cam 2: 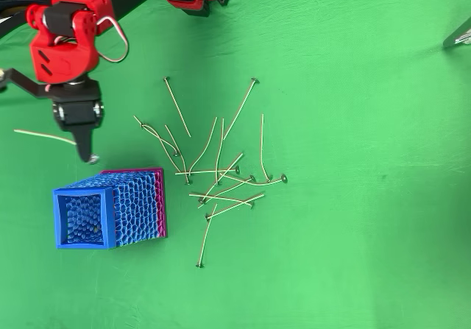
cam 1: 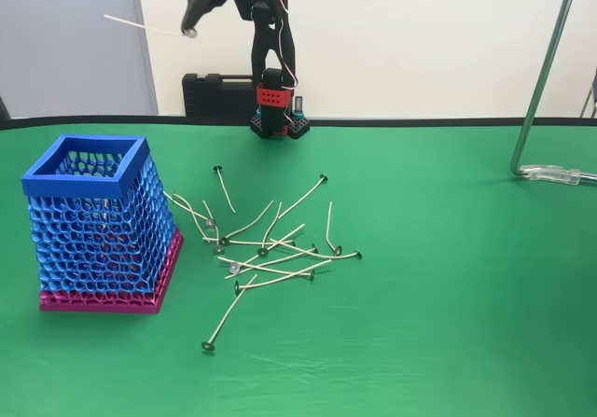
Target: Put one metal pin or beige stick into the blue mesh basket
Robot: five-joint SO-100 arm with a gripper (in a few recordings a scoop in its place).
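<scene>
Fingers [cam 1: 191,27] pinched closed on one beige stick [cam 1: 140,23], high above the tabletop [cam 1: 448,249] in the fixed view, with the stick poking out level to the left and its small silver head right at the tips. From overhead the same story: the fingers [cam 2: 90,152] point down the picture, the stick [cam 2: 44,135] juts sideways to the left, held near its head end, likely because that was the end easiest to nip from the pile.

Moving right, the blue mesh basket [cam 2: 85,224] stands upright on its magenta base, mouth open to the sky, and overhead the fingers hang just above its top edge in the picture, not yet over the opening. A level stick may catch the rim, so tipping it head-down looks wise before letting go.

Further right lies the scatter of loose pins [cam 2: 221,171], criss-crossed and overlapping beside the basket, apart from its wall; one long pin [cam 1: 227,316] lies nearest the camera in the fixed view. Behind them sits the arm's red and black base [cam 1: 277,109], and at far right a bent metal rod [cam 1: 546,81] rises from the cloth
</scene>
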